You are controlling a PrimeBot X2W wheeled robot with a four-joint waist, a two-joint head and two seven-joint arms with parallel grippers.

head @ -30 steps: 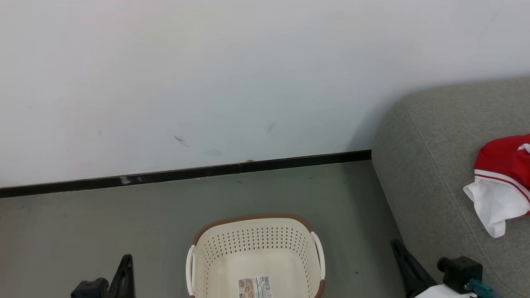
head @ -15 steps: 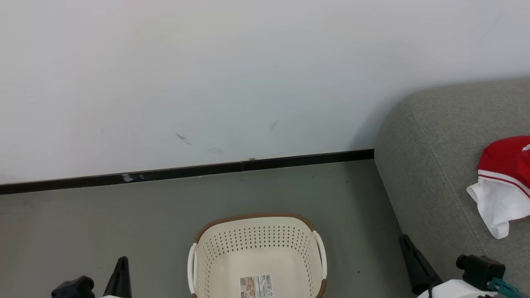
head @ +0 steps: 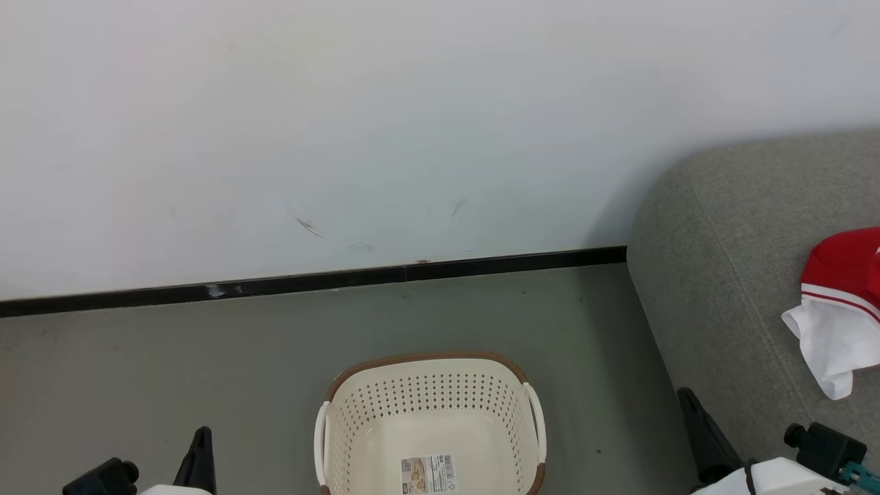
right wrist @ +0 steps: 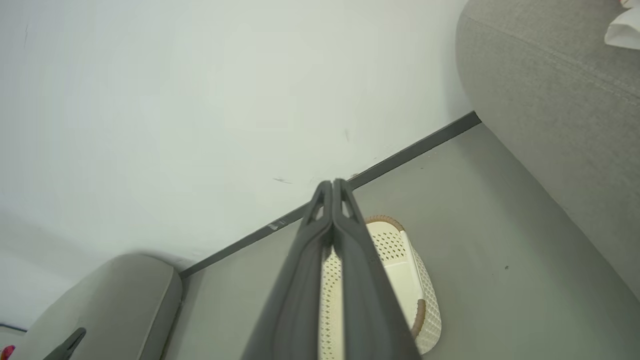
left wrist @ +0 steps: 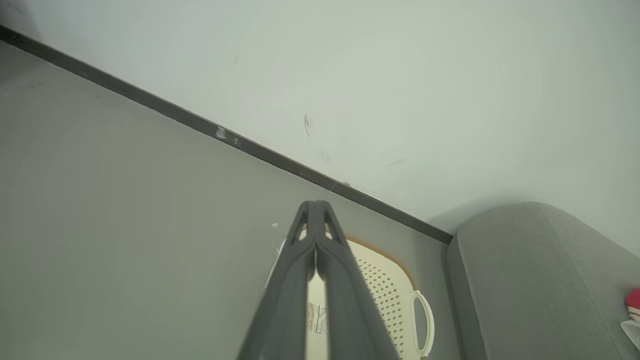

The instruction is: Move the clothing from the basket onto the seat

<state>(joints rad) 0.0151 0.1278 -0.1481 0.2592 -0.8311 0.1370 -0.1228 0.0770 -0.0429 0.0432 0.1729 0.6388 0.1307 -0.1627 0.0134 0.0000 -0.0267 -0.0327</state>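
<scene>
Clothing (head: 840, 295) lies on the seat (head: 722, 275); the basket (head: 426, 395) shows a bare floor. The left gripper (left wrist: 315, 205) and right gripper (right wrist: 332, 182) are pinched together, empty. A careless sweep across the seat might drag it off.

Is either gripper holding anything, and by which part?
Nothing is held. The left gripper and the right gripper are both shut, fingers together and empty; the clothing lies on the seat.

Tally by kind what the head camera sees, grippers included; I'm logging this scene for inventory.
Basket: 1
Clothing heap: 1
Sofa: 1
Grippers, left gripper and right gripper: 2
Total: 5
</scene>
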